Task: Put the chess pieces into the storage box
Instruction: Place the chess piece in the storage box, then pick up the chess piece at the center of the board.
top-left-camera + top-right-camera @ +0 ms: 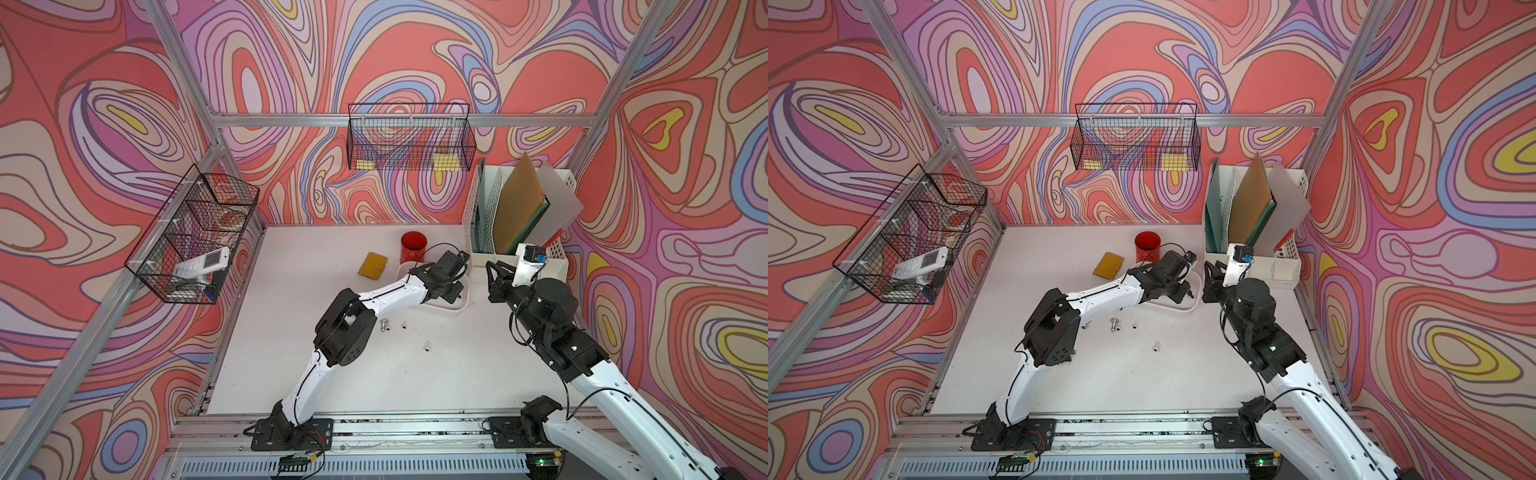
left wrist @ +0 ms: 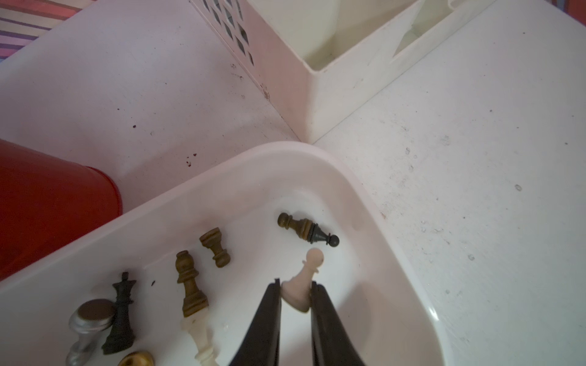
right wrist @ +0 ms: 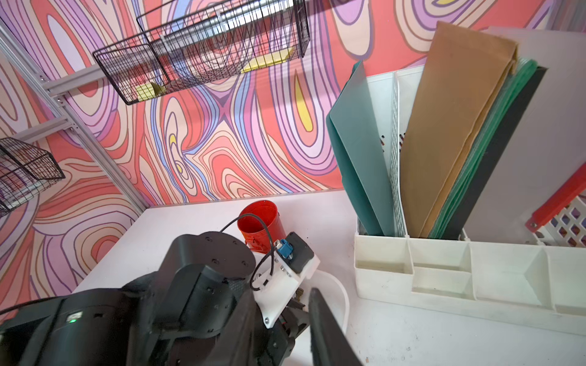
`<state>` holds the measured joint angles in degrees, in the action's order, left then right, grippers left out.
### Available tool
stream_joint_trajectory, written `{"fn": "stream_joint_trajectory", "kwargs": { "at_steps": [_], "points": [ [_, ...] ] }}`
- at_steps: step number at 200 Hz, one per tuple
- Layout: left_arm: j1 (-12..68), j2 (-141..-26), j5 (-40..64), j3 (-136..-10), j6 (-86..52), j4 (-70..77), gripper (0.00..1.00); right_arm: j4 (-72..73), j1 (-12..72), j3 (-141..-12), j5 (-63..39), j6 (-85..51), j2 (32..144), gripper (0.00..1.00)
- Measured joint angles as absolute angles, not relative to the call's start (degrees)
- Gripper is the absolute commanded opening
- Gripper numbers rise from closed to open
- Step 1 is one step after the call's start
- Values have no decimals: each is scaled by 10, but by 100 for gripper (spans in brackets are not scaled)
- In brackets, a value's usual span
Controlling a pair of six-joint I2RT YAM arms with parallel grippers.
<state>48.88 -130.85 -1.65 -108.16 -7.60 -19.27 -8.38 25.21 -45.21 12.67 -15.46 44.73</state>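
In the left wrist view my left gripper (image 2: 295,285) is opening around the base of a white pawn (image 2: 304,275), just above the floor of the storage box (image 2: 285,149). Several chess pieces lie in the box: a gold rook (image 2: 215,245), a gold bishop (image 2: 190,288), a black king (image 2: 122,313) and a silver piece (image 2: 87,323). Three small pieces lie loose on the table (image 1: 383,323) (image 1: 403,326) (image 1: 427,345) in front of the box (image 1: 463,305). My right gripper (image 1: 492,268) hovers open and empty just right of the box, its fingers (image 3: 320,317) pointing at the left wrist.
A red cup (image 1: 413,247) stands against the box's far left side. A yellow wallet (image 1: 372,264) lies left of it. A white file organiser (image 1: 519,216) with folders stands right behind the box. Wire baskets (image 1: 409,137) (image 1: 195,232) hang on the back and left walls.
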Motion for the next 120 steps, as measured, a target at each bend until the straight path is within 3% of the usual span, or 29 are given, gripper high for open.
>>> {"fn": "stream_joint_trajectory", "kwargs": {
  "at_steps": [120],
  "points": [
    [458,-1365,-17,-1134,-124,-190,33,-109,252,-454,141,-147,414,31]
  ]
}}
